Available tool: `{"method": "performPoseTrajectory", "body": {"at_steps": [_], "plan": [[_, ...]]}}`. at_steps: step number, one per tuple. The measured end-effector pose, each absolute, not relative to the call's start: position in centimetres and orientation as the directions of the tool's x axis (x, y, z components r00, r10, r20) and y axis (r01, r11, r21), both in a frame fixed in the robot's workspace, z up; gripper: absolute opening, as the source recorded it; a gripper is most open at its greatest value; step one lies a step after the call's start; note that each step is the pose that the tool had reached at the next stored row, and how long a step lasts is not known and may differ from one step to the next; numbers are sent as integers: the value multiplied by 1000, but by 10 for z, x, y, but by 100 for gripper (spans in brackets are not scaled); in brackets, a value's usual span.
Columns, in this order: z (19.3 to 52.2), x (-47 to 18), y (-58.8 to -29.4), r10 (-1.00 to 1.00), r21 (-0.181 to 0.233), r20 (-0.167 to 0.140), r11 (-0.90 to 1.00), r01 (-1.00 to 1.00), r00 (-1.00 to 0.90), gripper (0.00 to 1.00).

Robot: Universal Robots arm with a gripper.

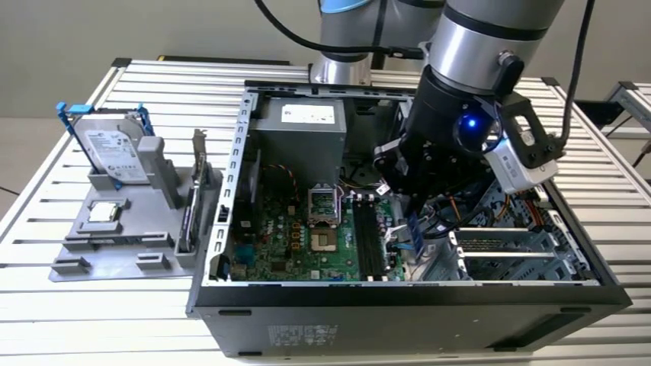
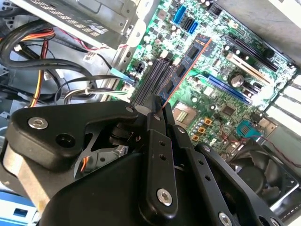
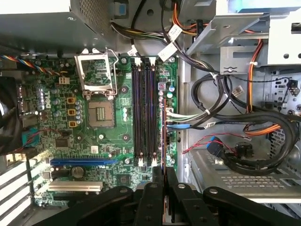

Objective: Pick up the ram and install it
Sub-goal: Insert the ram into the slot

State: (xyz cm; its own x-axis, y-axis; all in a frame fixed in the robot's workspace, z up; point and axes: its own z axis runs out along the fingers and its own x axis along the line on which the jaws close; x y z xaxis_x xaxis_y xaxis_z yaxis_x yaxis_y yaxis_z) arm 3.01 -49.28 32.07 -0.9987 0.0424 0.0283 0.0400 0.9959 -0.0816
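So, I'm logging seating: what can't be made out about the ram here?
First wrist view: the ram is edge-on, so its height above the slots is untellable.
Second wrist view: its held end, covered by the gripper.
Exterior view: its upper edge, behind the arm.

The ram, a long narrow stick with black chips, stands on edge just beside the dark memory slots.

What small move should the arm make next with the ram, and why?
Probably a slight sideways shift toward the memory slots before lowering. The fingers grip the ram edge-on, parallel to the slots, but in the first wrist view it seems to lie beside the nearest one, not over it.
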Motion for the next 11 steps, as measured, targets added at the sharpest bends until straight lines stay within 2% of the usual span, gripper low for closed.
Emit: {"method": "performPoseTrajectory", "body": {"at_steps": [11], "plan": [[314, 29, -491, 42, -79, 28, 996, 40, -999, 0]]}}
